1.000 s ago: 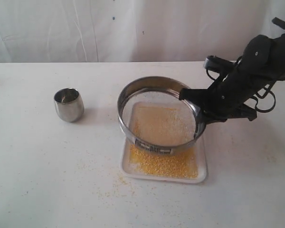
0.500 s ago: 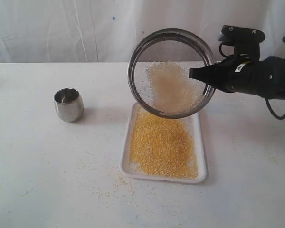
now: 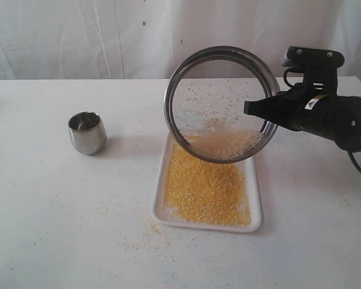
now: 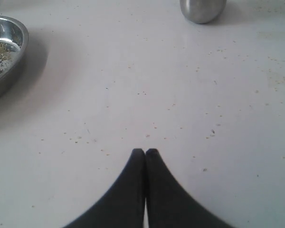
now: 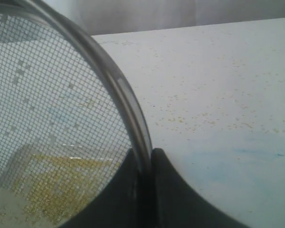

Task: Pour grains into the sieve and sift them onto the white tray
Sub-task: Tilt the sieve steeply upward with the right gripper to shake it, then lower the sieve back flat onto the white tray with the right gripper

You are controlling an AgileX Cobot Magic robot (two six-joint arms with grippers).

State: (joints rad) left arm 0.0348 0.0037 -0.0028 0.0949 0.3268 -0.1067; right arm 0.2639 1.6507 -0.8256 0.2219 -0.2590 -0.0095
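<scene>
My right gripper (image 3: 248, 108) (image 5: 145, 154) is shut on the rim of the sieve (image 3: 219, 102) (image 5: 61, 118), holding it steeply tilted in the air above the far end of the white tray (image 3: 256, 208). Pale coarse grains (image 3: 225, 143) have gathered at the sieve's lower edge. A bed of golden-yellow grains (image 3: 204, 189) covers the tray. The tray and its yellow grains show blurred through the mesh in the right wrist view. My left gripper (image 4: 145, 152) is shut with nothing in it, well above bare table.
A small rounded steel cup (image 3: 87, 132) (image 4: 203, 9) stands left of the tray. A steel bowl (image 4: 9, 47) holding a few grains sits at the edge of the left wrist view. Stray grains speckle the white table (image 3: 78, 211). A white curtain hangs behind.
The sieve was lifted off the tray and tipped up on edge. Since half a second ago the pale grains have slid from the middle of the mesh to its lower rim.
</scene>
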